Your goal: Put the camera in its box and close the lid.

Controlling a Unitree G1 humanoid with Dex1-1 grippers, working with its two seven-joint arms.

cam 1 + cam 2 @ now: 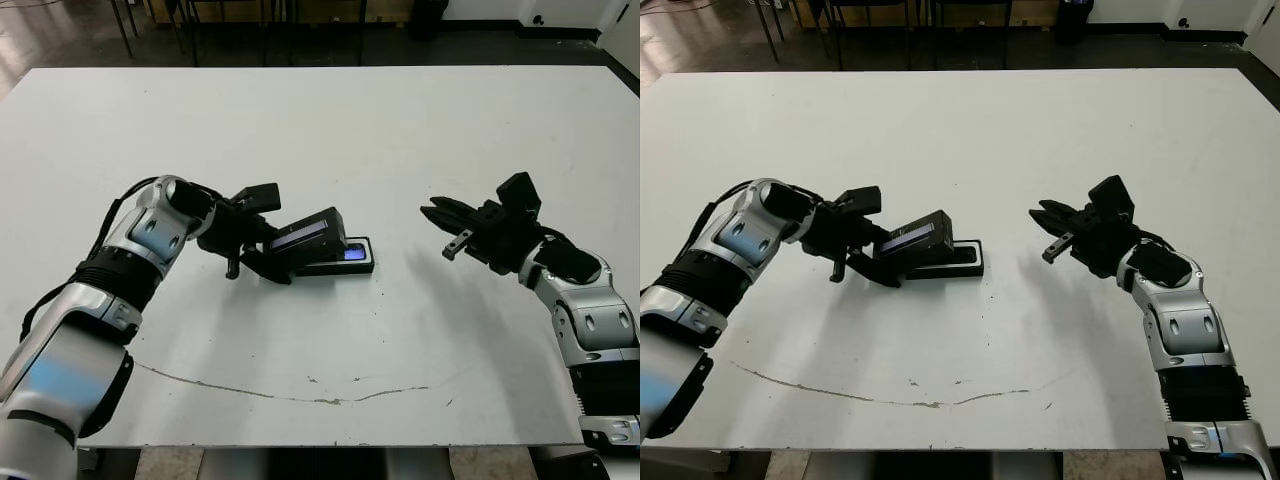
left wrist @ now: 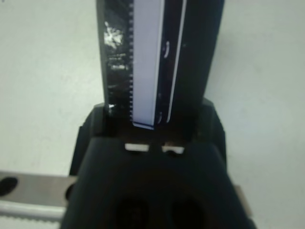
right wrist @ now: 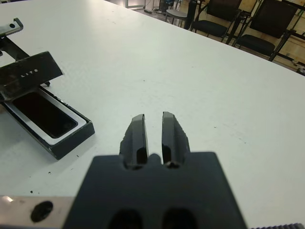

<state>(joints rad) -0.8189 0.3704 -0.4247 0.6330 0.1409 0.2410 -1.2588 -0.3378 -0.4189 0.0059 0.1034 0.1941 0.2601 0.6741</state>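
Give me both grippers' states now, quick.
Left gripper: shut on the flat black lid with a pale strip.
Right gripper: shut, holding nothing.

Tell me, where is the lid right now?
In the left eye view, the lid is left of the table's middle, held tilted in the left gripper over the near end of the box, which already holds the camera.

Your camera lies in the box, left of table centre. Lid tilts over the box's left end, in your left gripper. Right gripper sits well apart, to the right.
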